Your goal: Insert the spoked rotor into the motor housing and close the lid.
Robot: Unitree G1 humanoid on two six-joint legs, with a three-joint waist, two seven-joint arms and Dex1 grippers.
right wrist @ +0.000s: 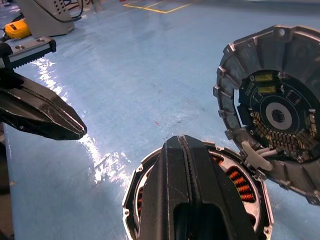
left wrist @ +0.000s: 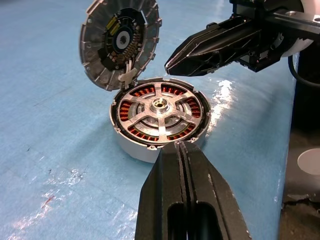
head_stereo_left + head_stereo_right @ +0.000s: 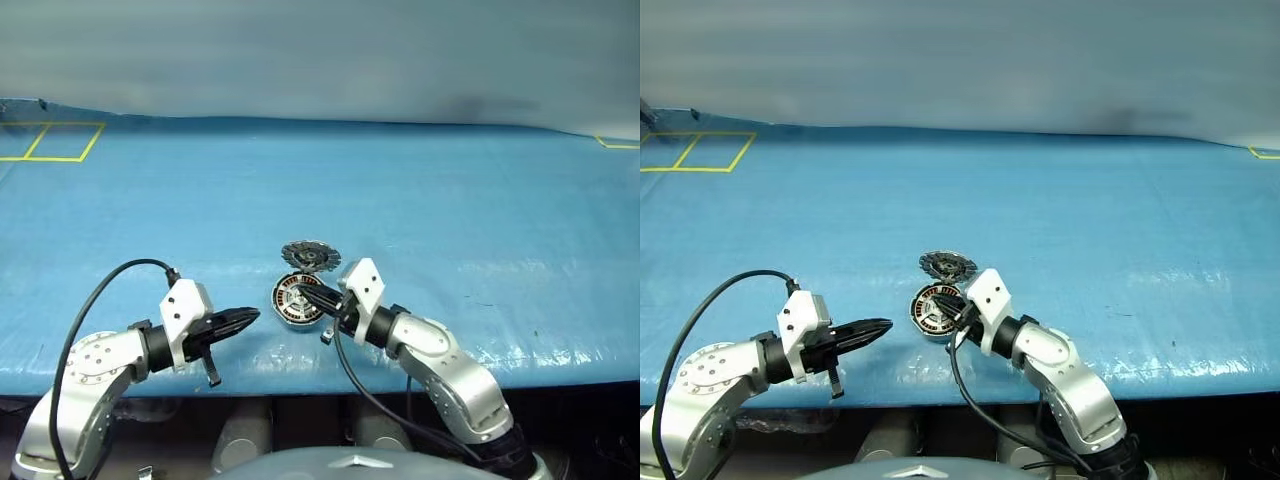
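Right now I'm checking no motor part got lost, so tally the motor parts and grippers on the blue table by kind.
Spoked rotor: 1, seated in the housing.
Motor housing: 1.
Lid: 1, hinged open and standing up.
Grippers: 2, left gripper and right gripper, both with jaws shut and holding nothing.
Total: 5.

Shiny silver spoked rotor [image 2: 159,111] over copper-brown windings in the silver-grey round metal housing [image 2: 134,148]; grey hinged lid [image 2: 119,41], dark radial-segmented interior; blue table surface [image 3: 450,200].
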